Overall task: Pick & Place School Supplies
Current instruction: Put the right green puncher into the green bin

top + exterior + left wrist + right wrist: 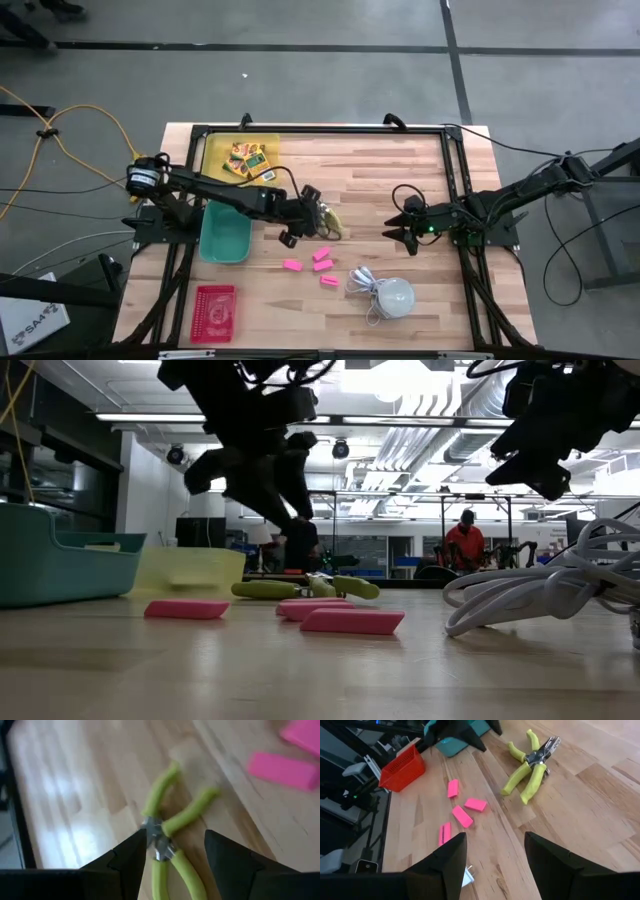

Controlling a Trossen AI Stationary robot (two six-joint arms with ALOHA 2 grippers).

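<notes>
Two lime-green-handled tools lie flat on the wooden table (pixel 400 190) near its middle, their metal heads overlapping, each with its own pair of green handles; they look like pliers or scissors-like cutters. The left gripper (pixel 175 855) is low over them, fingers spread to either side of the metal heads and gripping nothing. In the high view the tools show just beside that gripper (pixel 312 215).

Four pink eraser blocks (pixel 462 816) lie loose on the wood between the tools and the table's front edge, close to each other but apart. Three small yellow-and-green boxes (pixel 246 160) sit in a yellow tray (pixel 215 150) at the back left corner of the table.

A teal bin (pixel 226 233) stands left of the erasers, with a red basket (pixel 214 312) in front of it. A white dome-shaped thing (pixel 394 296) with a coiled white cord (pixel 365 282) lies right of the erasers.

The right gripper (pixel 400 228) hovers over the table's right half, well apart from the tools, jaws spread and empty.
</notes>
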